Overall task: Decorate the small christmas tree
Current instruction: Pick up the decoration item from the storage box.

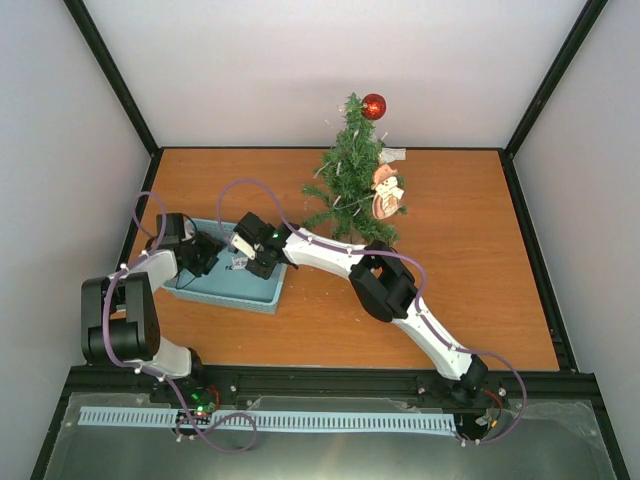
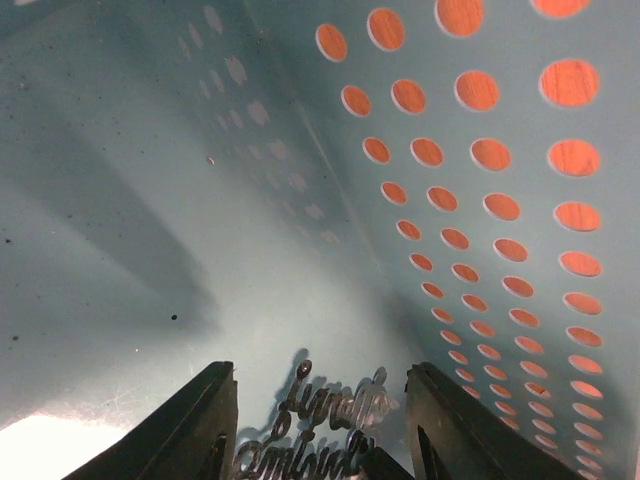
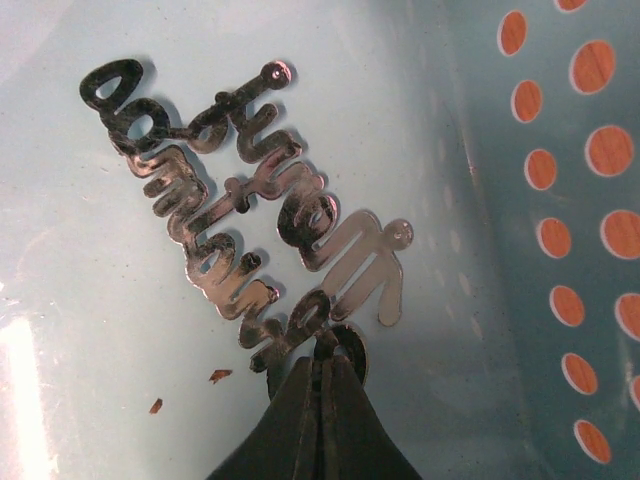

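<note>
The small christmas tree (image 1: pixel 350 180) stands at the back middle of the table, with a red ball (image 1: pixel 373 106) near its top and a figure ornament (image 1: pixel 387 192) on its right side. Both grippers are down inside a pale blue perforated basket (image 1: pixel 215 290). My right gripper (image 1: pixel 240 258) (image 3: pixel 322 362) is shut on the near end of a flat silver script-lettering ornament (image 3: pixel 352 268), which lies on the basket floor. My left gripper (image 1: pixel 215 252) (image 2: pixel 318 385) is open, and its fingers straddle the same ornament (image 2: pixel 330 415) without touching it.
The basket wall (image 2: pixel 440 125) with round holes rises close on the right of both grippers. Small brown crumbs (image 3: pixel 218 376) lie on the basket floor. The orange wooden table (image 1: pixel 470 260) stretches to the right of the tree, with black frame posts at its corners.
</note>
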Motion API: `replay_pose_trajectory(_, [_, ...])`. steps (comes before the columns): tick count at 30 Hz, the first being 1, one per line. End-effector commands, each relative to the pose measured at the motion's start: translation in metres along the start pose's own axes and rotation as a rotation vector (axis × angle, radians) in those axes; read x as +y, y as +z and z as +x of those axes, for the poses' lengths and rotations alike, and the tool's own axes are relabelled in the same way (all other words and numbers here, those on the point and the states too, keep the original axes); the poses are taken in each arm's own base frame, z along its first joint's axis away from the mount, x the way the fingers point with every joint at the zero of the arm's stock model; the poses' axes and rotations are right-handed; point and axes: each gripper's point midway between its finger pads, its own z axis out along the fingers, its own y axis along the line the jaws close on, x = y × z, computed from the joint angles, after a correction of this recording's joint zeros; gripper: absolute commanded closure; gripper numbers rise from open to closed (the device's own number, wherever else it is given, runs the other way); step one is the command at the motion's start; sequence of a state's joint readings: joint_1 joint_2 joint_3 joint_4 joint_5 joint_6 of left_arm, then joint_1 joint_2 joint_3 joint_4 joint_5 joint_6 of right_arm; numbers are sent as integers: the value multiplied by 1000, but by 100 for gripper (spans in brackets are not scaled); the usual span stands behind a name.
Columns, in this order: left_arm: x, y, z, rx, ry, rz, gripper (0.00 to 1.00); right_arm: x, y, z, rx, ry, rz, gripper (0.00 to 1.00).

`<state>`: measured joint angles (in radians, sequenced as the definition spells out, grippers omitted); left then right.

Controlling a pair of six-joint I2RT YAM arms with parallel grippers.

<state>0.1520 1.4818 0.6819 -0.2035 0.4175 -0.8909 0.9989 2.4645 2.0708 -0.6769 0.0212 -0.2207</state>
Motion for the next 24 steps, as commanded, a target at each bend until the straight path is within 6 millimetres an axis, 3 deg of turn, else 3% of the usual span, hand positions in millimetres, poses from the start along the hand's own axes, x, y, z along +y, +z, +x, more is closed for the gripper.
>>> replay_pose_trajectory(1, [38,-2,42,138,-244,-163,53,6,17,23,66,9,-24,97])
replay_pose_trajectory(5, [30,-17,50,152,-384,-165,53,8,16,21,56,21,-37,97])
replay_pose_trajectory(9, [22,-29,48,138,-472,-175,60,9,15,20,53,27,-42,97])
replay_pose_trajectory(12, [12,-30,38,122,-484,-172,60,9,11,17,40,34,-40,97])
replay_pose_trajectory(14, [16,-32,35,123,-502,-229,60,8,9,15,30,39,-40,97])
replay_pose_trajectory(18, [19,-31,42,215,-543,-313,59,8,6,15,24,41,-35,97])
replay_pose_trajectory(21, [8,-31,42,261,-540,-306,61,8,7,17,29,38,-35,97])
replay_pose_trajectory(24, [-8,-43,30,186,-499,-236,63,8,9,20,28,40,-32,97])
